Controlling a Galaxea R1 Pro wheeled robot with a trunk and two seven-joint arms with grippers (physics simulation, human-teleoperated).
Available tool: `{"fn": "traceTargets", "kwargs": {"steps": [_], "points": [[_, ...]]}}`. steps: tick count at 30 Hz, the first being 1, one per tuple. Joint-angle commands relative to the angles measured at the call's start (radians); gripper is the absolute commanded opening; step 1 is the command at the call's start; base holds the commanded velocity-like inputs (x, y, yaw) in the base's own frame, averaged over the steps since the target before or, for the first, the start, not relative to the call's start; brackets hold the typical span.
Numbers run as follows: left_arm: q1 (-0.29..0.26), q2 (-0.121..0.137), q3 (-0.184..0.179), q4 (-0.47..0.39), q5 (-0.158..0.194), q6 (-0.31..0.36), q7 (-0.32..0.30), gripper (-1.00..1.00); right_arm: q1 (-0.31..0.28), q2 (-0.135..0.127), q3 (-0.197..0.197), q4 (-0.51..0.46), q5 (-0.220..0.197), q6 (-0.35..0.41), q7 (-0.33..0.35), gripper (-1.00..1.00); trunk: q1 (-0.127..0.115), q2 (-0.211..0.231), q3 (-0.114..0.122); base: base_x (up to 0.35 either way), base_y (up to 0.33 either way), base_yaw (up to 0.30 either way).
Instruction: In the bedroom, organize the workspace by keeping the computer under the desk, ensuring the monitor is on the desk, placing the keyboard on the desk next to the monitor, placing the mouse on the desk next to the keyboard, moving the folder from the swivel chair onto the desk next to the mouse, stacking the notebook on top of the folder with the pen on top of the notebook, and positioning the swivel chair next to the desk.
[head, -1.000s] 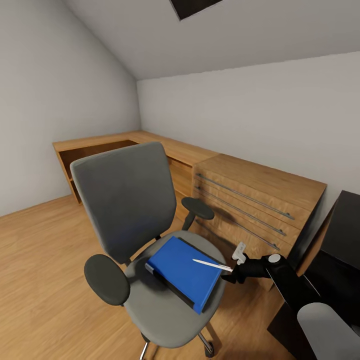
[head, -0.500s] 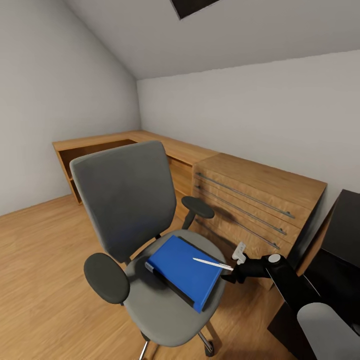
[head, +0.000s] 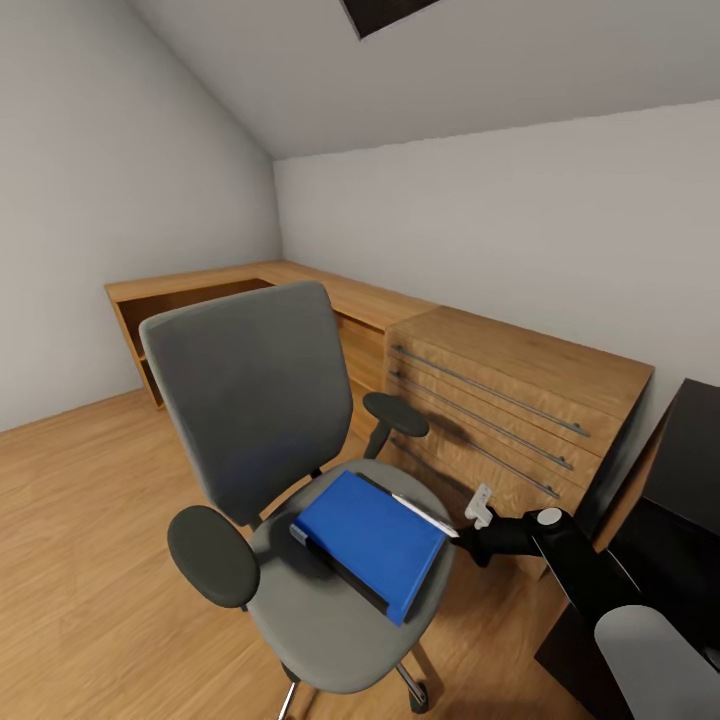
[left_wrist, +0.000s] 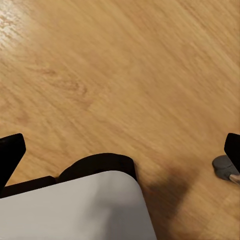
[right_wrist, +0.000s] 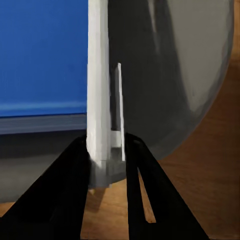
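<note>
A long wooden counter (head: 300, 285) runs along the far walls, turning the corner at the far left, where an open recess (head: 190, 305) sits beneath its top. To its right, nearer, stands a wooden chest of drawers (head: 510, 400) with three long metal bar handles (head: 490, 392) set one below another on its front. The walls (head: 480, 230) are plain grey, and a sloped pale ceiling (head: 450, 60) holds a dark rectangular opening (head: 385, 12) at the top. Light wood plank flooring (head: 70, 560) covers the near left; its grain shows close up in the left wrist view (left_wrist: 130, 75).
</note>
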Motion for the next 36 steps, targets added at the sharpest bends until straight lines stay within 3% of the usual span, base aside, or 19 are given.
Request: {"fn": "traceTargets", "kwargs": {"steps": [1, 25, 36], "points": [[0.0, 0.0, 0.001, -0.003, 0.007, 0.005, 0.005, 1.0, 0.0, -0.001, 0.002, -0.002, -0.002, 0.011, 0.002, -1.0, 0.0, 0.0, -0.001, 0.0, 0.0, 0.0], [0.0, -0.014, -0.005, 0.012, -0.007, -0.01, 0.008, 1.0, 0.0, 0.0, -0.002, -0.007, -0.005, 0.013, 0.002, -1.0, 0.0, 0.0, -0.001, -0.002, 0.0, 0.0], [0.0, -0.015, -0.005, 0.026, -0.007, -0.011, 0.007, 1.0, 0.003, -0.003, 0.0, -0.017, -0.006, 0.011, 0.019, -1.0, 0.0, 0.0, -0.001, -0.214, 0.0, 0.0]]}}
